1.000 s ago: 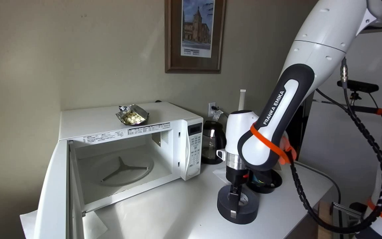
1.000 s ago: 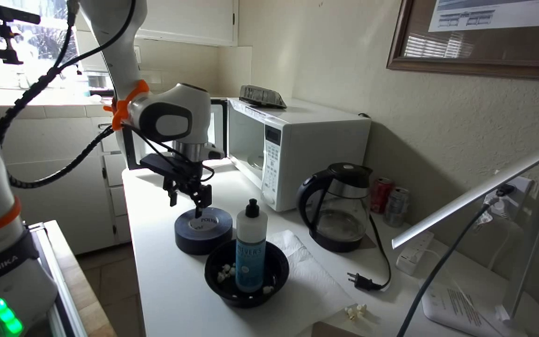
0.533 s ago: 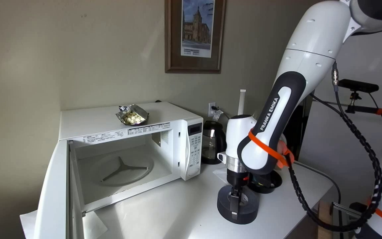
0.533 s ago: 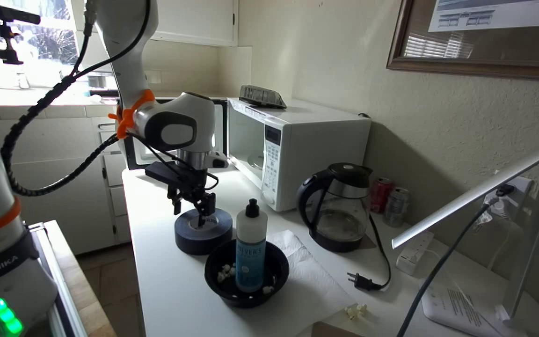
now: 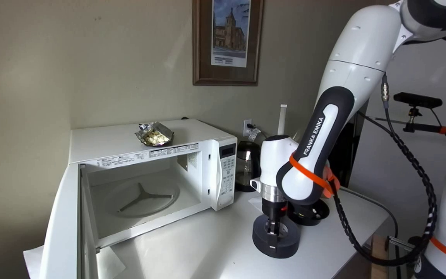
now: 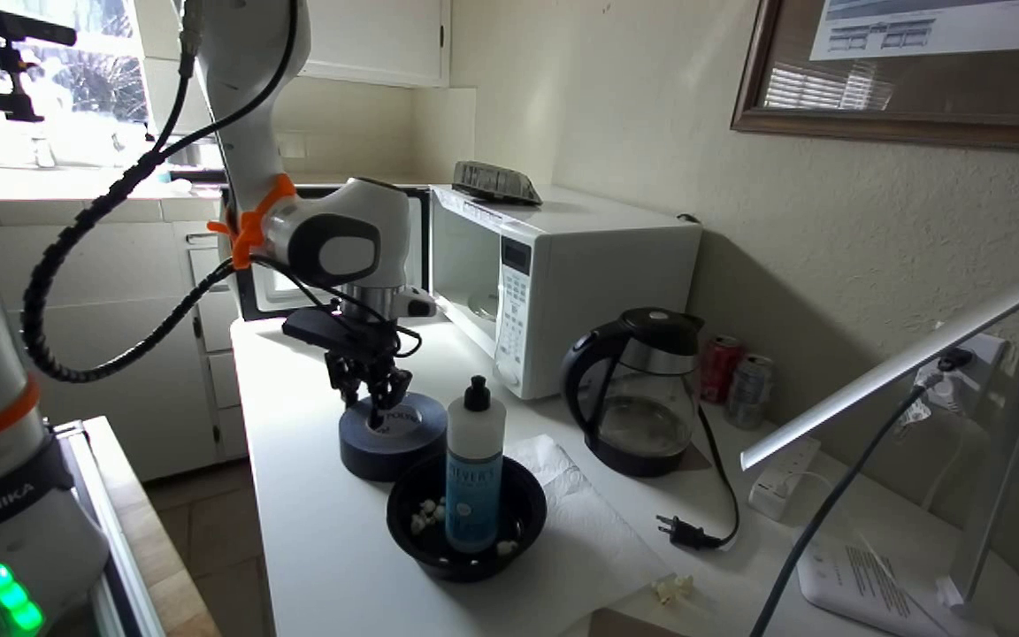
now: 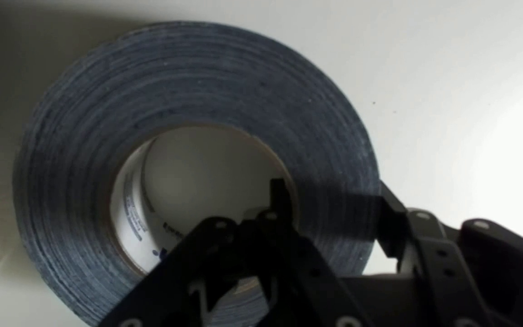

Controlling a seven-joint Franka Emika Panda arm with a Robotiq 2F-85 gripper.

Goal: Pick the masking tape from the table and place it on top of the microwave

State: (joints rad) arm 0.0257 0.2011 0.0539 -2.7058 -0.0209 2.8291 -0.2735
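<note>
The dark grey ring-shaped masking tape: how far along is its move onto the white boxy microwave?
Done: the black gripper is at the masking tape, one finger inside the hollow, one outside. In hand: the grip, still closing on the ring's wall. Left: lifting the tape, apparently resting on the white table, onto the microwave.

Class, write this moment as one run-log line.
Hand: closing on masking tape's wall | placement: not yet done | microwave door: open | foil packet: atop microwave

We see our arm [image 5: 343, 77] slanting down to an upright wrist [image 5: 277, 155]. Our tool [image 7: 335, 202] points downward, its two fingers [image 7: 393, 222] a little apart, closing for a grip.
</note>
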